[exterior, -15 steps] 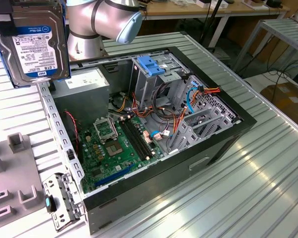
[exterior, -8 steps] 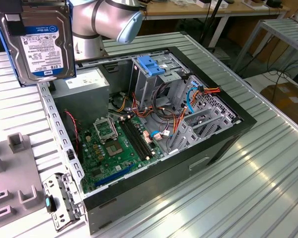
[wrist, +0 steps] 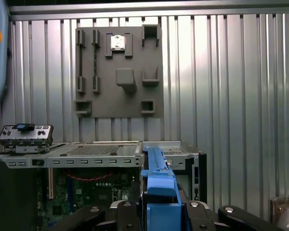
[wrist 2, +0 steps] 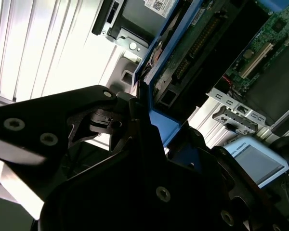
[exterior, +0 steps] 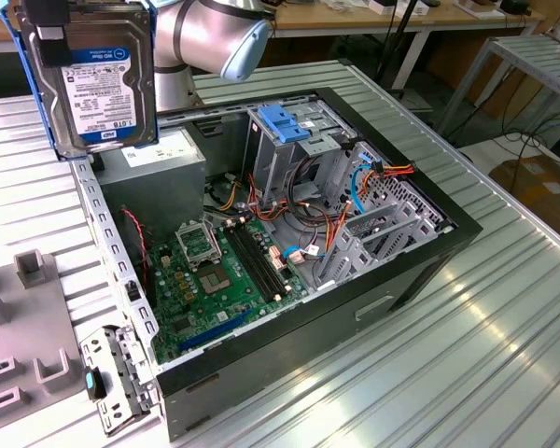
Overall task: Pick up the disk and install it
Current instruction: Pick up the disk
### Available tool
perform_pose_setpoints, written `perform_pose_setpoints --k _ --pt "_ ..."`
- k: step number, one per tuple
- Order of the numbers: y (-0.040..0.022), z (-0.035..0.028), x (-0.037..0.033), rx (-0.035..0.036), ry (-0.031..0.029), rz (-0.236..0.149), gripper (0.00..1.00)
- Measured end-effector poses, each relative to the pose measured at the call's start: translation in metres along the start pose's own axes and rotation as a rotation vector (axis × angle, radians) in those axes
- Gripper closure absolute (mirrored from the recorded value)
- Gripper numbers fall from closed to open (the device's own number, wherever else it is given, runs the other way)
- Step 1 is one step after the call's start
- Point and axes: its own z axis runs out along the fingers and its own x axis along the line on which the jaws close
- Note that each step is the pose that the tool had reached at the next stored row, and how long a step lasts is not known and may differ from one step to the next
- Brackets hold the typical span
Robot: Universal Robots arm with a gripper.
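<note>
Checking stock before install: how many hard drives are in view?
1: the disk, held in the gripper, at the exterior view's upper left. The drive cage may hide another.

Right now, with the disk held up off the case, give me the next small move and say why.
Probably carry it sideways toward the drive cage, keeping height. The gripper is shut on the disk, which hangs upright above a corner of the case at the exterior view's left, while the cage stands to that view's right.

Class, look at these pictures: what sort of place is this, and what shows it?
Probably a robotics lab workbench: a robot arm holds the disk near an open computer case on a ribbed metal table, beside a grey fixture board.
</note>
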Motion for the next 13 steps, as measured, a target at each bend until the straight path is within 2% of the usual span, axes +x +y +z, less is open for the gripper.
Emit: perform_pose_setpoints --k 4,13 --pt "-0.0089 0.0004 0.0016 0.0002 0.0001 0.0 0.63" --pt "-0.0201 0.0013 0.0096 0.0 0.0005 0.0 0.63"
